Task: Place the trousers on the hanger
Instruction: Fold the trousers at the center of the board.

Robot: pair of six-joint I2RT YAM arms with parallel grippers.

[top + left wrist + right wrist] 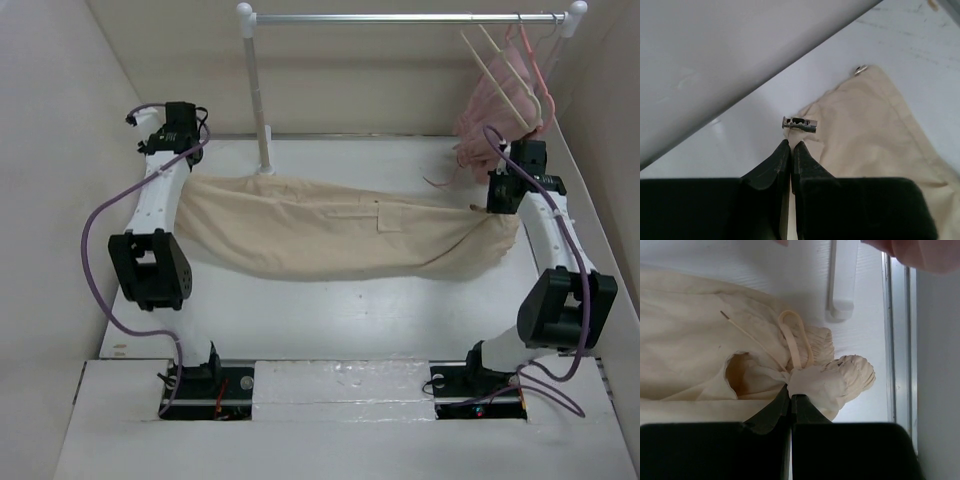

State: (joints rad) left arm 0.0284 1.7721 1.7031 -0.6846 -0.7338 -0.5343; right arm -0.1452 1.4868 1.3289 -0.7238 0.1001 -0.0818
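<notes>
The beige trousers (330, 235) are held stretched above the table between my two grippers. My left gripper (188, 172) is shut on the trousers' left end; in the left wrist view its tips (791, 145) pinch a thin edge of the cloth (880, 135) beside a small metal clip (799, 124). My right gripper (503, 208) is shut on the right end; in the right wrist view its tips (791, 396) pinch the cloth by the bunched elastic end (850, 372), beside a looped drawstring (795, 337). The cream hanger (510, 75) hangs from the rail at the back right.
A metal clothes rail (400, 17) on a white post (258, 90) spans the back. A pink garment (485, 125) on a thin pink hanger hangs beside the cream one, just behind my right gripper. Walls close in on left and right.
</notes>
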